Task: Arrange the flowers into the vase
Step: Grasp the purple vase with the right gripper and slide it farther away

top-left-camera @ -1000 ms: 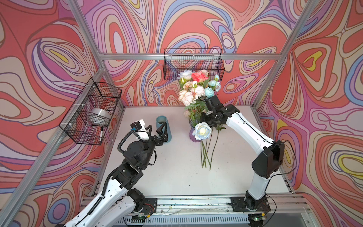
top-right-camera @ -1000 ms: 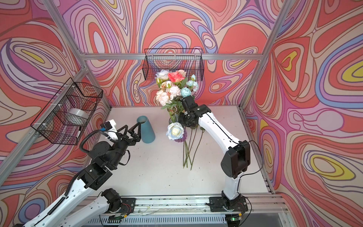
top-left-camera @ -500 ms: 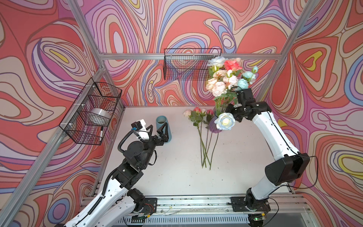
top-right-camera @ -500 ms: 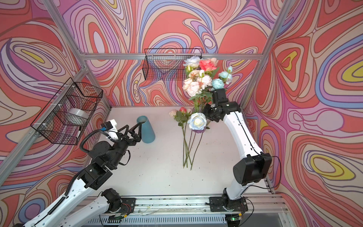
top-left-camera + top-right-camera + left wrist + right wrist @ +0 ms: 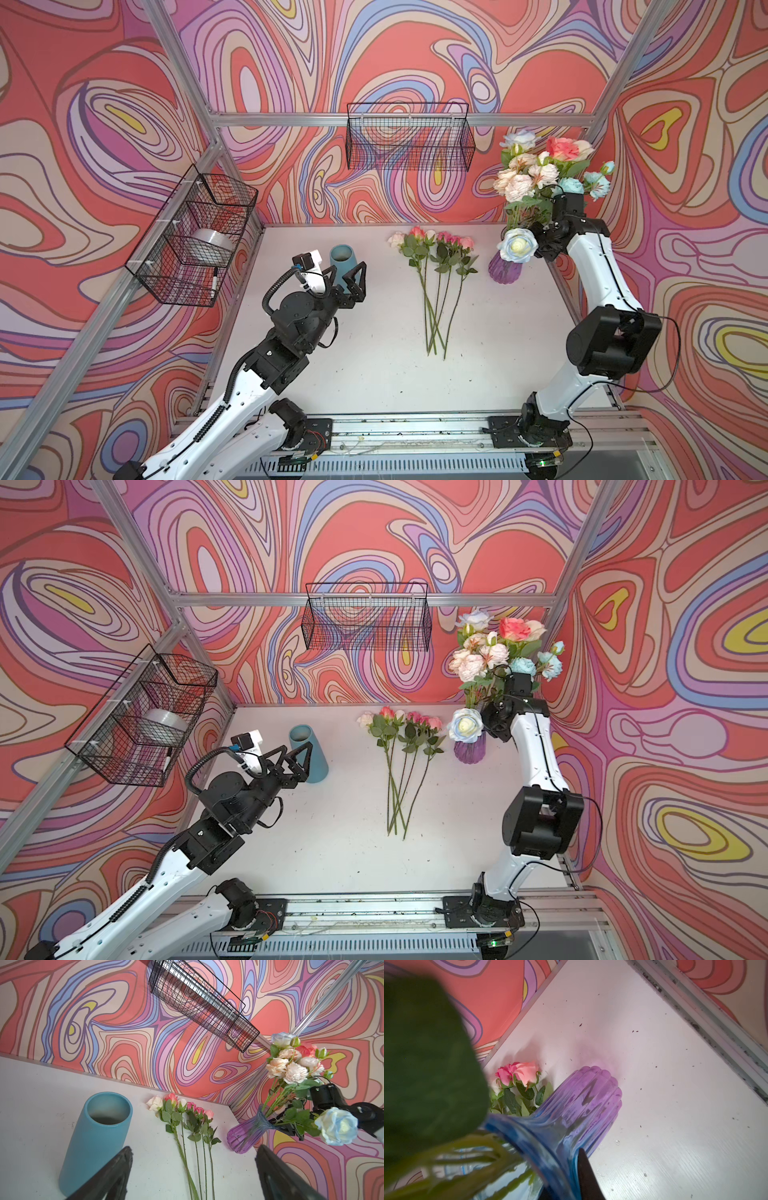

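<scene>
Enclosure with swirl-patterned walls (image 5: 291, 83) and a white table (image 5: 374, 374). One bouquet (image 5: 536, 178) in a purple vase (image 5: 504, 269), tilted: moved in the last second from mid-table, near the teal vase (image 5: 341, 258), to the back corner well apart from it. This uncovers the loose roses (image 5: 436, 266), lying flat between the two vases and probably next to be arranged. On the right gripper (image 5: 539, 243), jaws nearly closed, clamped on the purple vase's mouth. On the left gripper (image 5: 347, 272), jaws wide apart, empty, held high, short of the teal vase.
</scene>
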`<action>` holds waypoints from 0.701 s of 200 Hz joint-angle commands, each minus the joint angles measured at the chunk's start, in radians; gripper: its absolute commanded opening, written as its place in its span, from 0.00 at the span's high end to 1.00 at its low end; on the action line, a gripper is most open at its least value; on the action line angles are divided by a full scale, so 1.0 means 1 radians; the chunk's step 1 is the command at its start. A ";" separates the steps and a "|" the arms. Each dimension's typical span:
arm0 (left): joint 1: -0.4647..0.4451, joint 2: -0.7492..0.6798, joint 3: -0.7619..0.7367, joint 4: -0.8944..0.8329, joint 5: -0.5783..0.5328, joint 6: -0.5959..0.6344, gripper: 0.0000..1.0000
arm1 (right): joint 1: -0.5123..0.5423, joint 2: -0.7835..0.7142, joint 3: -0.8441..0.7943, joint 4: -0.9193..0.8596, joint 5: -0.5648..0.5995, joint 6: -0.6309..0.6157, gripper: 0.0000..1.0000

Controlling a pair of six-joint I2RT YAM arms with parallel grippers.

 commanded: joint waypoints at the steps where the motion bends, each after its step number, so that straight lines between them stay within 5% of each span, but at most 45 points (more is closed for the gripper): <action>1: 0.002 -0.002 0.033 -0.010 0.002 -0.014 0.08 | -0.012 0.019 0.076 0.162 -0.070 0.039 1.00; 73: 0.002 0.005 0.032 -0.006 0.004 -0.017 0.08 | -0.032 0.114 0.186 0.053 -0.082 0.038 1.00; 91: 0.002 0.011 0.037 -0.012 0.005 -0.016 0.08 | -0.038 0.135 0.205 0.039 -0.105 0.052 0.85; 140: 0.001 0.020 0.040 -0.014 0.010 -0.015 0.08 | -0.039 0.137 0.231 0.027 -0.075 0.053 0.73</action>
